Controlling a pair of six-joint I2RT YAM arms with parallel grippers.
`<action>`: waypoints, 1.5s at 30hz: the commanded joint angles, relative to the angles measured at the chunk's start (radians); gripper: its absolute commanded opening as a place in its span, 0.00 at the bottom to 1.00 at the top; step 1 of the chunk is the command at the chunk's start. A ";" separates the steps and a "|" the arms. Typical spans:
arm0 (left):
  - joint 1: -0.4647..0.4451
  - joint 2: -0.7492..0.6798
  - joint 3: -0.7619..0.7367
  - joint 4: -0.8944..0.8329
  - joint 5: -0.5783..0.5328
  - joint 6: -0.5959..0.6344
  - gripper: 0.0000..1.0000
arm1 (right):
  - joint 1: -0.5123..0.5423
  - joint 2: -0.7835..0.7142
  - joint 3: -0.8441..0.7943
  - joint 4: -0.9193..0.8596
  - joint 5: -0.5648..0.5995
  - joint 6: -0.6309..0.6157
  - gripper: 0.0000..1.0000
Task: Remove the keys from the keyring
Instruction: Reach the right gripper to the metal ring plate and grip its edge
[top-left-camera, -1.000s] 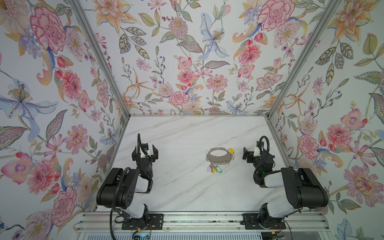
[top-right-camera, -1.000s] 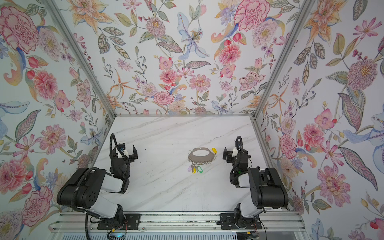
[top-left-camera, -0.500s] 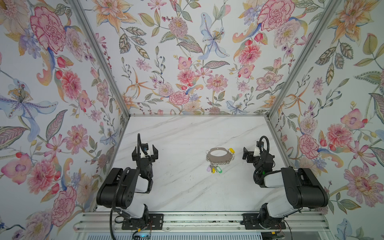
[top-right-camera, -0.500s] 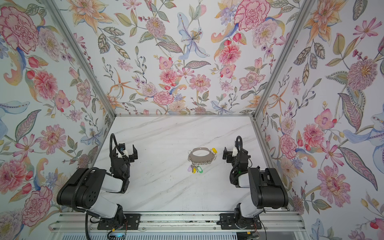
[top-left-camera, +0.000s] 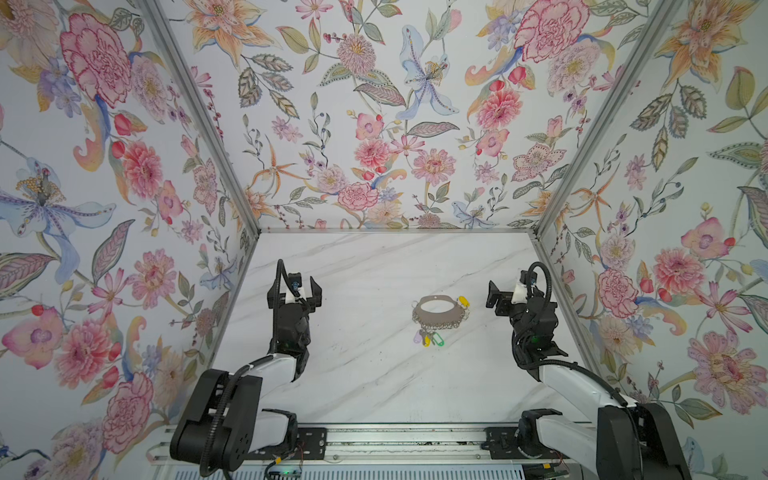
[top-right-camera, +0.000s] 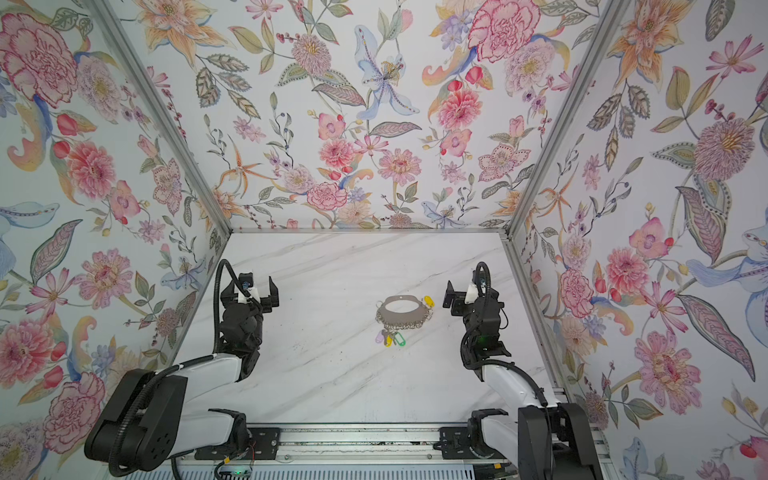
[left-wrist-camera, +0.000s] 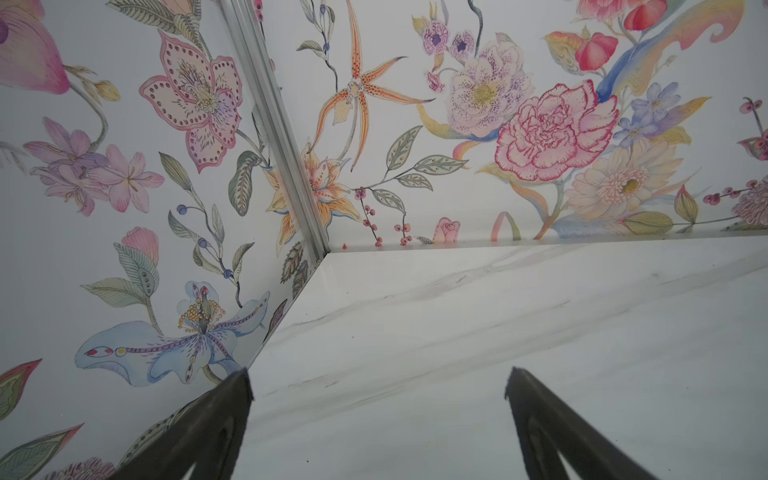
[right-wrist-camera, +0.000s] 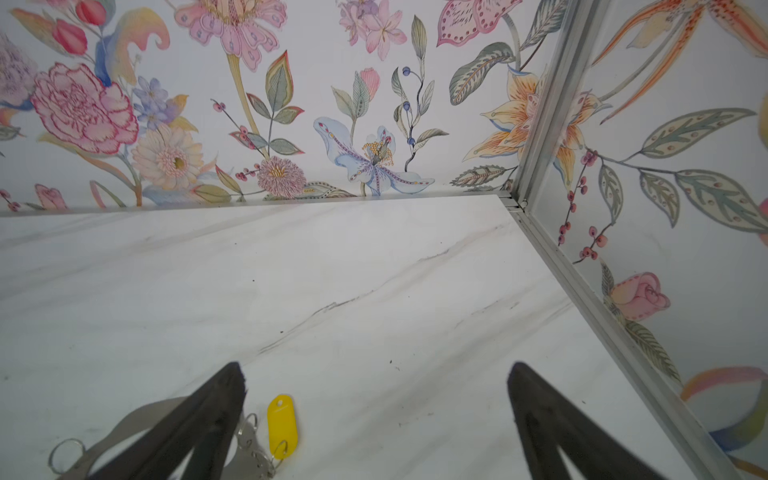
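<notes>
Three keys (top-left-camera: 427, 338): lilac, yellow and green tags, bunched at the near edge of the keyring (top-left-camera: 438, 314).
Fourth key (right-wrist-camera: 281, 419): yellow tag, at the ring's far right edge, toward the right arm.
Keyring: flat on the desk (top-left-camera: 365, 374), right of middle, fringed with wire rings.
Right jaws: spread wide, empty, near the keyring, not touching.
Left jaws: spread wide, empty, well apart from it.

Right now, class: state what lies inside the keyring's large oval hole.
Both top views show only bare white table through the keyring hole; no keys lie inside. In the right wrist view, the right gripper has one of its fingers covering much of the hole.
</notes>
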 joint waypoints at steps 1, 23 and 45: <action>-0.002 -0.079 0.017 -0.196 -0.023 -0.101 0.99 | -0.027 -0.049 0.014 -0.233 -0.148 0.179 0.99; -0.002 -0.278 0.031 -0.565 0.498 -0.365 0.99 | 0.156 0.594 0.462 -0.696 -0.321 0.346 0.99; -0.020 -0.264 -0.002 -0.583 0.573 -0.379 0.99 | 0.444 0.717 0.830 -0.900 -0.178 0.172 0.98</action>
